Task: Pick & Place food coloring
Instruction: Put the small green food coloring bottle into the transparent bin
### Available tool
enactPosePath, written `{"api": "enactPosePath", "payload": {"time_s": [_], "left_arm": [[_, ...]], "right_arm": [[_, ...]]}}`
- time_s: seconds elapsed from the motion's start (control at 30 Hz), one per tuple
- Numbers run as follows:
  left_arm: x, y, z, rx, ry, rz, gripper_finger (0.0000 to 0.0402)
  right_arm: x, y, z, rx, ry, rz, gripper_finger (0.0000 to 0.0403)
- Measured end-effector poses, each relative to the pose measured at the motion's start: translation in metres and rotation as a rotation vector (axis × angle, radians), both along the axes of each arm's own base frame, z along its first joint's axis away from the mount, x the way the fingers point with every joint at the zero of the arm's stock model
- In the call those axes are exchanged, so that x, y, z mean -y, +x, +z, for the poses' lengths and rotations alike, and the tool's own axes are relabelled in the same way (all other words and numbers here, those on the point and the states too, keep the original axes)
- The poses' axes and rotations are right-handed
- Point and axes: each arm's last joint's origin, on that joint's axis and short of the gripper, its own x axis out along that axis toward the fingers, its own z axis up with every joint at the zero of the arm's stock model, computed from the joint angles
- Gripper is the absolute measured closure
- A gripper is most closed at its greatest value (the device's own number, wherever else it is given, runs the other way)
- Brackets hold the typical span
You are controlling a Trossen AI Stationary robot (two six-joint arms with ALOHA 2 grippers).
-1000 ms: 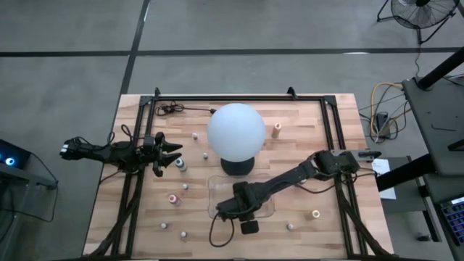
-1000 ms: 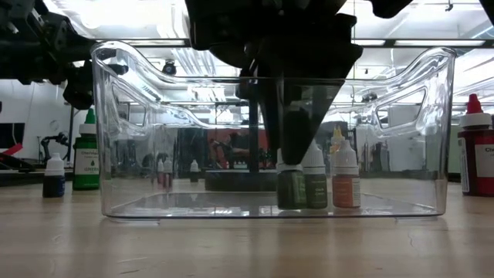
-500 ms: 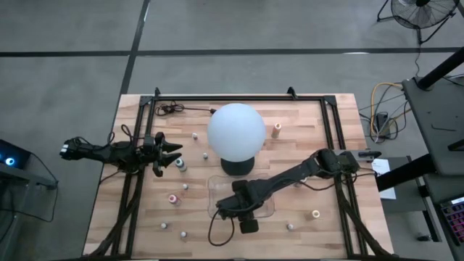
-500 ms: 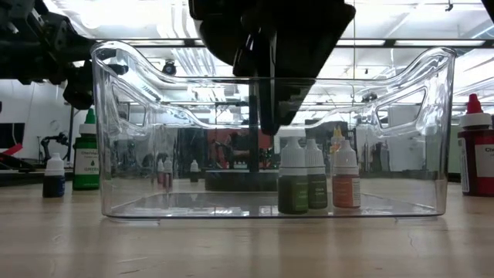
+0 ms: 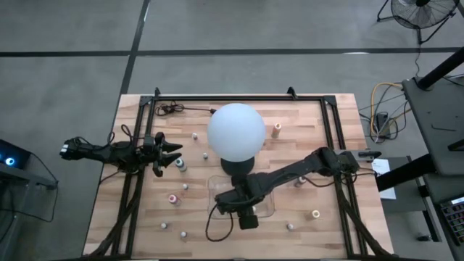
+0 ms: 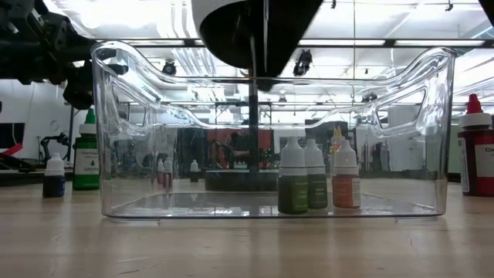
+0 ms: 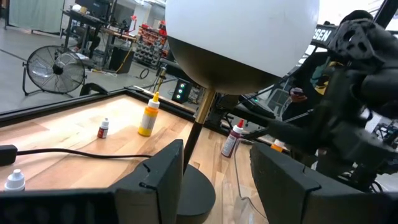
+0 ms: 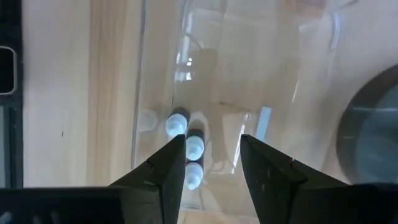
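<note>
Three food coloring bottles stand upright side by side on the floor of the clear tray; their white caps show in the right wrist view. My right gripper hangs open above them, pointing down, clear of the tray's rim; its dark bulk fills the top of the low view. Several more bottles stand scattered on the wooden table. My left gripper waits open at the table's left side, level, facing the white globe.
The white globe lamp stands on a dark base just behind the tray. A black metal frame runs round the table. Taller green and red bottles flank the tray.
My right gripper has let go of the green bottle inside the tray and risen straight up out of it, above the rim. The bottle stays standing upright beside the other two.
</note>
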Motion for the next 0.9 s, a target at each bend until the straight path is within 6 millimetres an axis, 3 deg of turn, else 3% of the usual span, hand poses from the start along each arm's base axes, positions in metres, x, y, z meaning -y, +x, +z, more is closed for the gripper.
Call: {"api": "enactPosePath", "payload": {"time_s": [0.43,0.6,0.9], "left_arm": [[0.000,0.000,0.000,0.000,0.000,0.000,0.0241],[0.000,0.000,0.000,0.000,0.000,0.000,0.0241],[0.000,0.000,0.000,0.000,0.000,0.001,0.0241]], "right_arm": [[0.000,-0.002,0.054,0.093,0.055,-0.124,0.0187],[-0.006,-0.017,0.066,0.060,0.060,-0.172,0.0162],[-0.028,-0.047,0.082,0.026,0.039,-0.097,0.0123]]}}
